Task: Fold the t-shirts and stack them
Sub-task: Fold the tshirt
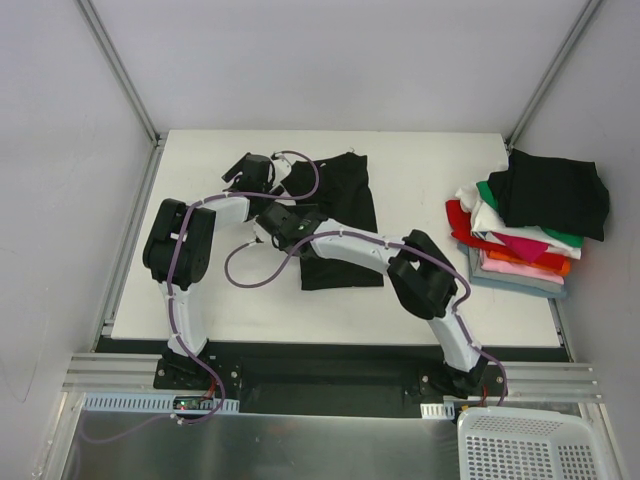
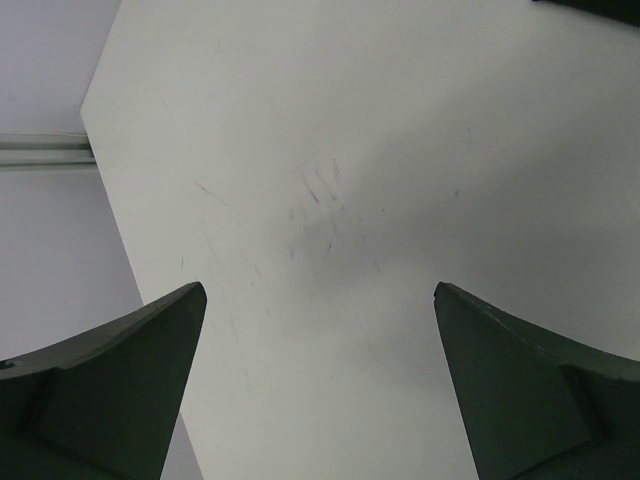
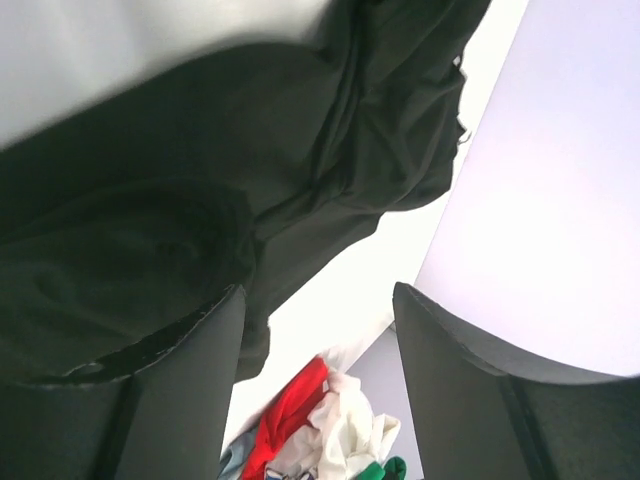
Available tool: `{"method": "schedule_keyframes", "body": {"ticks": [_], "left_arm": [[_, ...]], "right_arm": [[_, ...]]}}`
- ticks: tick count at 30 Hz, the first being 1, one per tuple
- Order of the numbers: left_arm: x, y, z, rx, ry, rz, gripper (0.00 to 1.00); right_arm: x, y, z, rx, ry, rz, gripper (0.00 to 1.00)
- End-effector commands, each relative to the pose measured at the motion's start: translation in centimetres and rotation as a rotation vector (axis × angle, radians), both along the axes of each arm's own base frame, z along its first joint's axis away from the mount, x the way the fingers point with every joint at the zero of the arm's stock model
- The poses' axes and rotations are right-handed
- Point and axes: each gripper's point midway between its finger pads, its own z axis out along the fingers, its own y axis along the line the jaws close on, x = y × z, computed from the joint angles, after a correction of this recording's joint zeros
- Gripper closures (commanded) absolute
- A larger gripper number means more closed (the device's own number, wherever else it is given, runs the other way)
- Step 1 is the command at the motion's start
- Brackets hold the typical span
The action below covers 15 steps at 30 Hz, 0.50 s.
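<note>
Black tee lies on the table, partly folded, not yet on the pile at the right, where many folded tees sit. Left gripper is spread wide over bare table. Right gripper is spread too, over the tee, pinching nothing.

White table carries a rumpled black t-shirt and a stack of folded t-shirts

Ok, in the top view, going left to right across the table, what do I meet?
left arm → black t-shirt → stack of folded t-shirts. The right arm lies across the black t-shirt, so it is left out of the order.
</note>
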Motion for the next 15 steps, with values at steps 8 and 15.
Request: {"method": "schedule_keyframes", "body": {"ticks": [8,15], "left_arm": [[0.9,0.0,5.6,-0.057,-0.125,0.033,0.01],[0.4,0.2,5.7,-0.065,-0.12,0.045,0.01]], "right_arm": [[-8.1,-5.9,3.9,0.061,0.014,-0.049,0.33],[-11.4,-7.6,4.0,0.102,0.067,-0.059,0.27]]}}
